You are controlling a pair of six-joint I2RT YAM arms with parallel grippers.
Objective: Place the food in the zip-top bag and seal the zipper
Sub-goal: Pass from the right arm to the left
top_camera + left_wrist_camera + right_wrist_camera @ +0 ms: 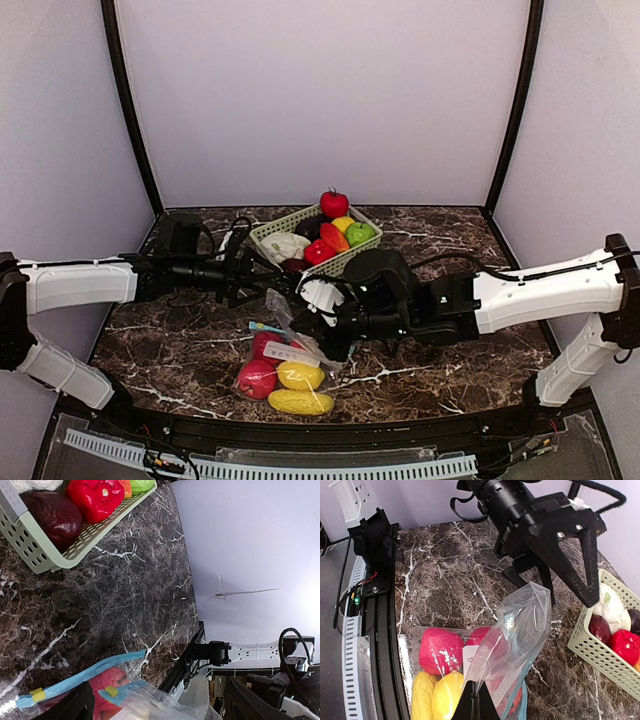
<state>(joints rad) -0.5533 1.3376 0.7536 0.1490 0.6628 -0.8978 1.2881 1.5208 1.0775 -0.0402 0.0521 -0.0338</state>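
The clear zip-top bag with a blue zipper strip lies near the table's front edge. It holds two pink-red fruits, a yellow lemon and a yellow corn. My right gripper is shut on the bag's upper plastic flap and holds it up; it also shows in the top view. My left gripper is open and empty, above the table between bag and basket; its fingers straddle the bag's mouth. More food sits in the basket: red tomato, green fruit, red pepper, dark purple piece, pale cabbage.
The pale green slatted basket stands at the back centre of the marble table, its corner also in the left wrist view. A black frame rail runs along the front edge, close to the bag.
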